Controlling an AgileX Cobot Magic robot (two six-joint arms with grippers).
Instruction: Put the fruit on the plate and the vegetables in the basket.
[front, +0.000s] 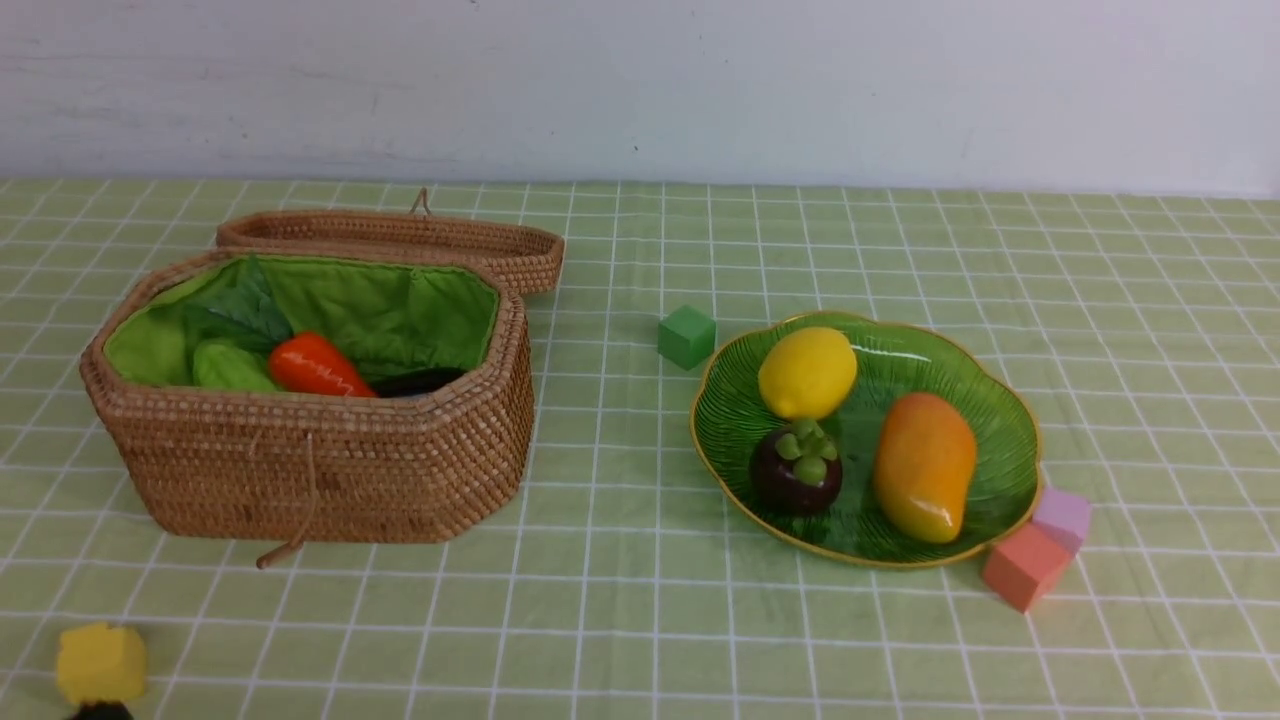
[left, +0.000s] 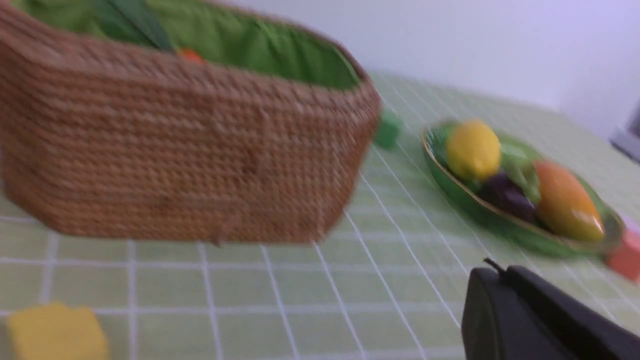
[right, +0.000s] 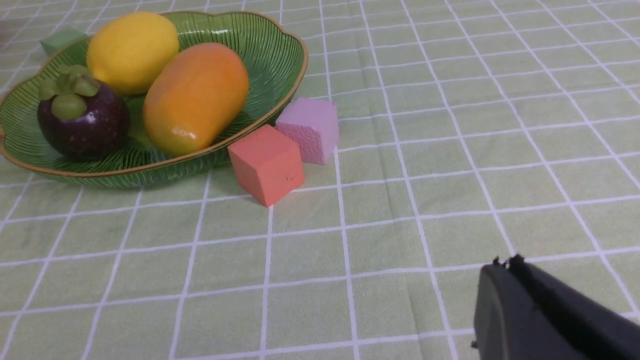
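From the front, the lemon (front: 807, 372), mangosteen (front: 796, 467) and mango (front: 925, 466) lay on the plate (front: 1010, 440) and the carrot (front: 318, 368), gourd (front: 232, 368) and eggplant (front: 418, 382) in the basket (front: 330, 465), so sorting looked finished; each wrist view showed its gripper, left gripper (left: 500, 280) and right gripper (right: 505, 267), closed and empty.

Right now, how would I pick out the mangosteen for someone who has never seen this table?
Find the green glass plate on the right side of the checked tablecloth. Three fruits lie in it; the mangosteen sits at the near left, in front of the lemon and left of the mango. It is the only dark purple one, with a green cap.
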